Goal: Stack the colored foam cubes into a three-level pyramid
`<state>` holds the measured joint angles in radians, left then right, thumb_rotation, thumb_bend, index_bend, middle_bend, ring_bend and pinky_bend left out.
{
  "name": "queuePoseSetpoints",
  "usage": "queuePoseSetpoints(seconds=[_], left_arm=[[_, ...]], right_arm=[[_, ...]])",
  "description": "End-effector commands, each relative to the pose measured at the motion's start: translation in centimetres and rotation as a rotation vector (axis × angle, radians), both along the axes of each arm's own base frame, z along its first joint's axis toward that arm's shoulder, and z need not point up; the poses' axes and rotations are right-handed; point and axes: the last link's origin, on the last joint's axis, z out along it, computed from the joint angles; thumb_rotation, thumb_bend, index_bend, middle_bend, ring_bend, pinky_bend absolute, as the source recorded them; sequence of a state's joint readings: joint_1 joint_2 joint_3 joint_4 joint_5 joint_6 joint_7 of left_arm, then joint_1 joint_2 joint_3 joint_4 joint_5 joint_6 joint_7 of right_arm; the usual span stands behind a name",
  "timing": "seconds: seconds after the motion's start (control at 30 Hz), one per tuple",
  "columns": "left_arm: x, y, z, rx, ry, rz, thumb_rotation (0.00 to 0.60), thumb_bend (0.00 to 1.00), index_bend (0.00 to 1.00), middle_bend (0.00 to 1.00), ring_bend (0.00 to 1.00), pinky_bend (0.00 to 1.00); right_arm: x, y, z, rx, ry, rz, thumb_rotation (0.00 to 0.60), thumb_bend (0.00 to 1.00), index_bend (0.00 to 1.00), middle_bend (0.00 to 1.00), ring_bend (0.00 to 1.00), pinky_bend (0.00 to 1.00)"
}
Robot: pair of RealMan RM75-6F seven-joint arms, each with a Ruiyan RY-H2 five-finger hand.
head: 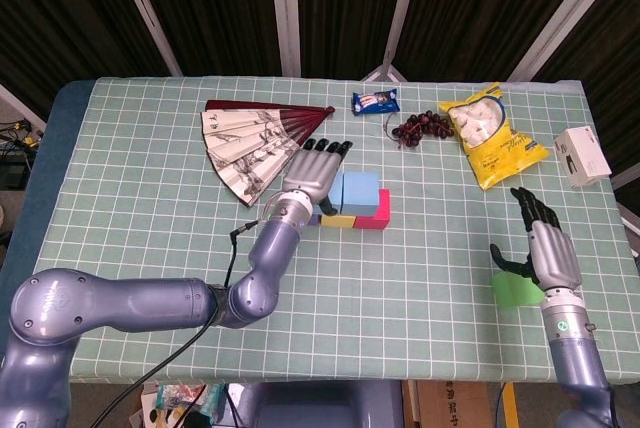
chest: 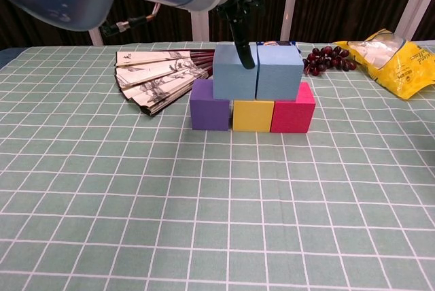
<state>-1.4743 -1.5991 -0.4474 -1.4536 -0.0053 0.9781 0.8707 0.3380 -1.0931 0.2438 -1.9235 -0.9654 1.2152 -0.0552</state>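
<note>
The left hand, metal-grey with dark fingers spread flat, hangs over the stack's left end, grasping nothing; one finger hangs in front of the left blue cube. The right hand is released too, fingers apart, near the tabletop's right edge beside a green block. The foam cubes sit mid-table: a purple cube, yellow cube and pink cube touching in a row whose long axis runs parallel to the front edge, with two matte blue cubes side by side on top. Toward the far edge lie a pleated paper fan, dark grapes and a glossy yellow bag.
</note>
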Motion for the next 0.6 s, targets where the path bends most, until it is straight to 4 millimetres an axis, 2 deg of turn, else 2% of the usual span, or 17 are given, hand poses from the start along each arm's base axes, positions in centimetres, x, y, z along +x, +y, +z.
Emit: queuePoseSetpoints(seconds=[0.03, 0.17, 0.33, 0.43, 0.6], left_arm=[[-1.1, -0.1, 1.8, 0.025, -0.036, 0.016, 0.6, 0.1, 0.0, 0.09, 0.06, 0.02], [-2.3, -0.4, 3.9, 0.057, -0.055, 0.021, 0.6, 0.12, 0.0, 0.09, 0.06, 0.02], [-4.8, -1.4, 7.1, 0.128, -0.069, 0.018, 0.6, 0.12, 0.0, 0.09, 0.06, 0.02], [-7.1, -2.3, 9.0, 0.179, -0.06, 0.027, 0.6, 0.12, 0.0, 0.09, 0.06, 0.02], [-11.2, -5.4, 11.8, 0.243, -0.061, 0.048, 0.6, 0.12, 0.0, 0.08, 0.06, 0.02]], right_arm=[[0.0, 0.0, 0.0, 0.001, 0.003, 0.001, 0.6, 0.38, 0.0, 0.0, 0.0, 0.0], [0.1, 0.0, 0.0, 0.0, 0.007, 0.003, 0.6, 0.38, 0.0, 0.0, 0.0, 0.0], [0.0, 0.2, -0.2, 0.009, 0.023, 0.005, 0.6, 0.38, 0.0, 0.0, 0.0, 0.0], [0.0, 0.3, -0.2, 0.017, 0.039, 0.006, 0.6, 0.38, 0.0, 0.0, 0.0, 0.0], [0.2, 0.5, 0.0, 0.028, 0.063, 0.008, 0.6, 0.38, 0.0, 0.0, 0.0, 0.0]])
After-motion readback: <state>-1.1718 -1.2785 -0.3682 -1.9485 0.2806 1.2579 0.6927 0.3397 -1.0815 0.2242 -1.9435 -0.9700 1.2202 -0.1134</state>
